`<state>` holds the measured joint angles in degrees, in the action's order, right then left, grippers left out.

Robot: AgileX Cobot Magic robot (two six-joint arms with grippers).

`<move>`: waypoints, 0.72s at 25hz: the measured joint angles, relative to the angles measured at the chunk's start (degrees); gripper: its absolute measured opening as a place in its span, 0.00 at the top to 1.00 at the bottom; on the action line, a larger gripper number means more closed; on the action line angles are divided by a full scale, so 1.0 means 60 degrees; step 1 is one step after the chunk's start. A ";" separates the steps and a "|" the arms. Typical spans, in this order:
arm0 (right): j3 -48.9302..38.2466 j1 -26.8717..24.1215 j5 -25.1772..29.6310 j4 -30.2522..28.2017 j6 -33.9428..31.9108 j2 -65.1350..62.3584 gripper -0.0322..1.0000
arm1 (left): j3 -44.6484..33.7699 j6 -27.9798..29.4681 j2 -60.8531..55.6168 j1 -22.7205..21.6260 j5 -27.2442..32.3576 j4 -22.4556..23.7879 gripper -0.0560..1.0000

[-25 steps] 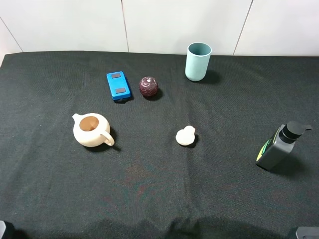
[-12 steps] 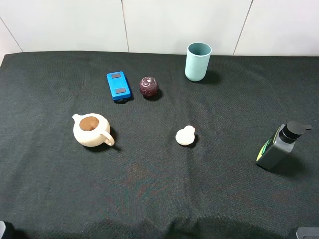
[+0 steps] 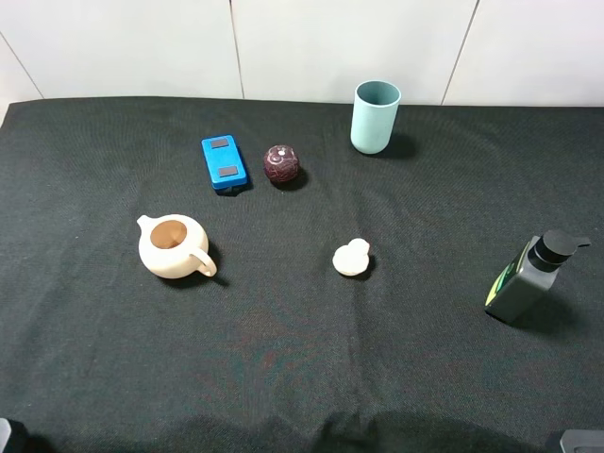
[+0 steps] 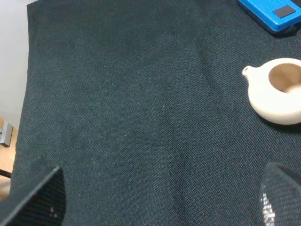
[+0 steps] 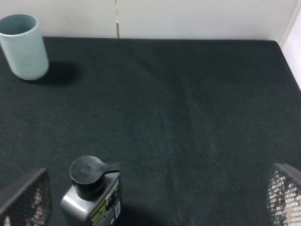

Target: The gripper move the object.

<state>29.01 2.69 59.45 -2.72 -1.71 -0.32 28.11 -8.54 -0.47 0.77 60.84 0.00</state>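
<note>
Both grippers wide apart, empty, at near bench edge. Object (image 3: 281, 163) sits toward far edge, beside blue box (image 3: 224, 162). Suggest left gripper (image 4: 160, 197) descend vertically, avoiding box.

Left gripper (image 4: 160, 200): fingertips only, cropped at frame edge. Right gripper (image 5: 155, 200): same, mesh pads half cut off. Teapot (image 4: 277, 96) and blue box (image 4: 273, 14) clipped by edge. Pump bottle (image 5: 91, 195): base cut off, label print unreadable.

Black cloth-covered table (image 3: 302, 359) carries teapot (image 3: 173, 246), ball (image 3: 281, 163), cup (image 3: 375, 116), bottle (image 3: 528, 278).
</note>
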 joint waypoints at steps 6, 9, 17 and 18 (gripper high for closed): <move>-0.0033 0.0047 -0.0055 0.0000 0.0000 -0.0008 0.30 | 0.0000 0.0000 0.0000 0.0000 0.0000 0.0000 0.11; -0.0033 0.0047 -0.0055 0.0000 0.0000 -0.0008 0.30 | 0.0000 0.0000 0.0000 0.0000 0.0000 0.0000 0.11; -0.0033 0.0047 -0.0128 0.0000 0.0000 -0.0008 0.30 | 0.0000 0.0000 0.0000 0.0000 0.0000 0.0000 0.11; -0.0033 0.0047 -0.0128 0.0000 0.0000 -0.0008 0.30 | 0.0000 0.0000 0.0000 0.0000 0.0000 0.0000 0.11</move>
<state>28.82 2.97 58.68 -2.72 -1.71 -0.37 28.11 -8.54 -0.47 0.77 60.84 0.00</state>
